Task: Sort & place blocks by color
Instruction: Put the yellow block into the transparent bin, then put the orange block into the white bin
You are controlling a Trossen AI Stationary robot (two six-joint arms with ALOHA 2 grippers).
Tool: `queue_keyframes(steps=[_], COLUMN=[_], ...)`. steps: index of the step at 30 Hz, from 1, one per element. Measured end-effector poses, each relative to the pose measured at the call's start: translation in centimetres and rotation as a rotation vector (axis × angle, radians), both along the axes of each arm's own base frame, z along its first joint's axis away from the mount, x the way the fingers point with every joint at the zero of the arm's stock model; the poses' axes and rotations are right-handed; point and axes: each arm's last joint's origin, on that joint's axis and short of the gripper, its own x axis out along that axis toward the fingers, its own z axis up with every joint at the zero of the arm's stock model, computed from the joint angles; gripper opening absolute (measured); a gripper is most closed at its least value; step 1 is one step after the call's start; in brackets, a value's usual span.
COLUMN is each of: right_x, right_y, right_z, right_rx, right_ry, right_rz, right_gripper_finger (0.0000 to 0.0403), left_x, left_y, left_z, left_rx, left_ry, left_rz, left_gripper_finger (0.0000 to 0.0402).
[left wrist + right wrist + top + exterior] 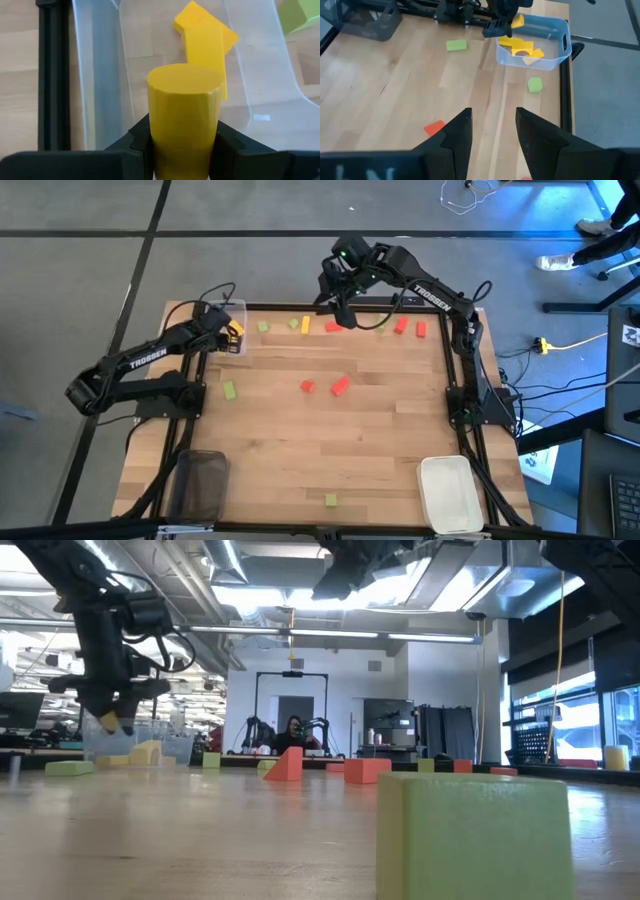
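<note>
My left gripper (184, 150) is at the table's far left corner, shut on a yellow block (185, 107) over the clear tray (100, 75). Other yellow blocks (205, 35) lie on the floor of that tray (555, 42). My right gripper (492, 131) hangs open and high over the far middle of the table (340, 308), with nothing between its fingers. Red, green and yellow blocks (306, 326) lie along the far edge. Two red ones (340, 386) and a green one (229, 390) lie mid-table. My left gripper pinches the yellow block by two opposite sides (152, 135) between its two fingers. The fingers slant down toward the tray. The block sticks out past the fingertips and hangs clear above the tray's floor (110, 722).
A dark tray (200, 485) stands at the near left corner and a white tray (448, 492) at the near right. One green block (331, 500) lies by the near edge, large in the low view (470, 835). That block lies between the trays.
</note>
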Motion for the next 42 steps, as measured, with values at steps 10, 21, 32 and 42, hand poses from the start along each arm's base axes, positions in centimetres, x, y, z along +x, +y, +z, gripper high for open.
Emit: queue_keyframes(steps=[10, 21, 32, 42], right_x=[-0.1, -1.8, -2.4, -1.3], right_y=[0.0, 1.2, 2.5, 5.2], right_z=[-0.1, -1.3, -2.1, -2.6], right_rx=[0.007, 0.122, 0.166, 0.056], right_ry=[0.009, 0.234, 0.358, 0.400], right_rz=[-0.003, 0.001, 0.046, 0.184], right_gripper_finger=[0.0150, 0.0150, 0.0150, 0.0122], left_x=[-0.1, 2.5, 5.1, 5.8], left_y=[0.1, -0.6, -3.5, -4.5], left_z=[0.0, 5.6, 11.2, 11.6], left_rx=[0.002, 0.123, 0.291, 0.315], left_ry=[0.012, -0.109, -0.208, -0.191], left_rz=[-0.015, -0.466, -1.019, -1.072], left_gripper_finger=[0.0183, 0.0184, 0.0184, 0.0185])
